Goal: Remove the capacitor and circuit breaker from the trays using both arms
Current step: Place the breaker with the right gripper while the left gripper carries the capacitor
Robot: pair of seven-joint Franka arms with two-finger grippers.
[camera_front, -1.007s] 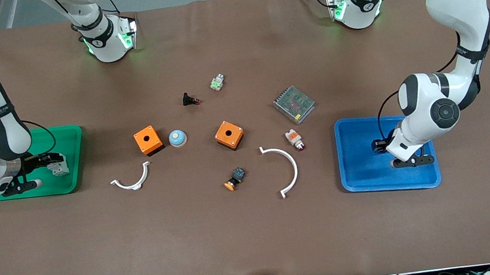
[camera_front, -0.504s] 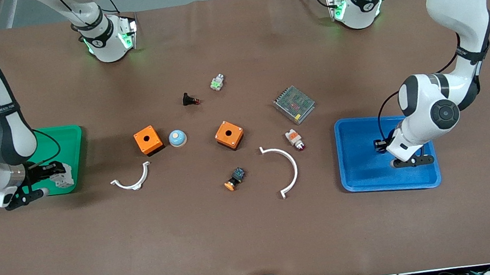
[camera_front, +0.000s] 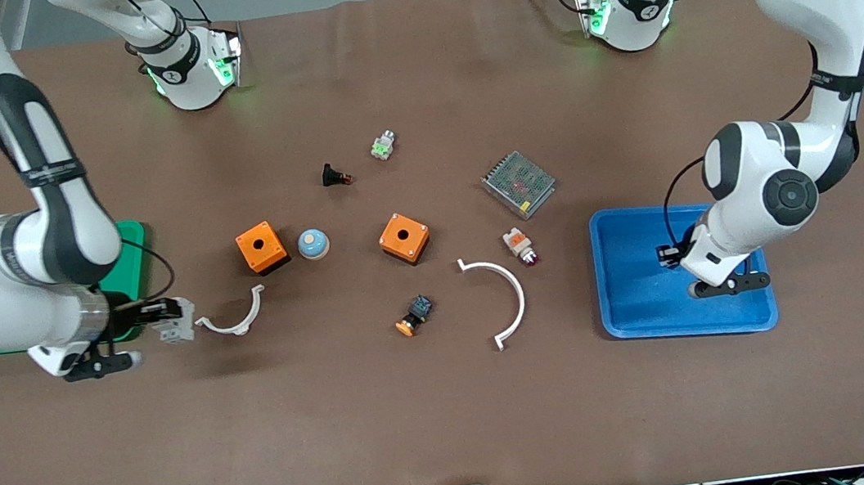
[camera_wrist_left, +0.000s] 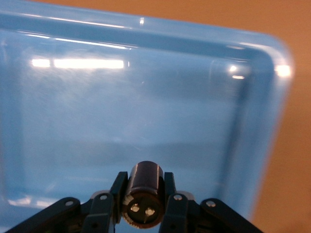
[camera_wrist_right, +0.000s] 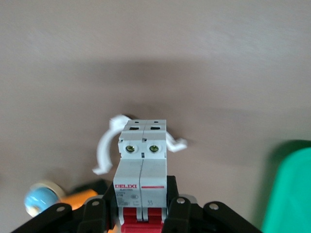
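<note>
My right gripper [camera_front: 167,314] is shut on the breaker [camera_front: 177,330], a white-grey block with red levers. It holds the breaker over the bare table, between the green tray [camera_front: 128,251] and the small white arc clip [camera_front: 234,320]. In the right wrist view the breaker [camera_wrist_right: 142,162] stands upright between the fingers [camera_wrist_right: 176,206], with the clip [camera_wrist_right: 103,151] below it. My left gripper [camera_front: 665,255] is shut on the capacitor [camera_wrist_left: 144,191], a small black cylinder, and holds it lifted over the blue tray [camera_wrist_left: 146,107].
The blue tray [camera_front: 642,311] lies at the left arm's end. Mid-table are two orange boxes [camera_front: 261,248] [camera_front: 403,238], a blue dome [camera_front: 313,244], a large white arc [camera_front: 507,299], a metal mesh box [camera_front: 518,183], a black-blue switch [camera_front: 415,314], a white-orange lamp [camera_front: 519,245] and a black button [camera_front: 333,176].
My right arm has carried the breaker from over the green tray out over the table, toward the small white arc clip. My left gripper has stayed over the blue tray.
</note>
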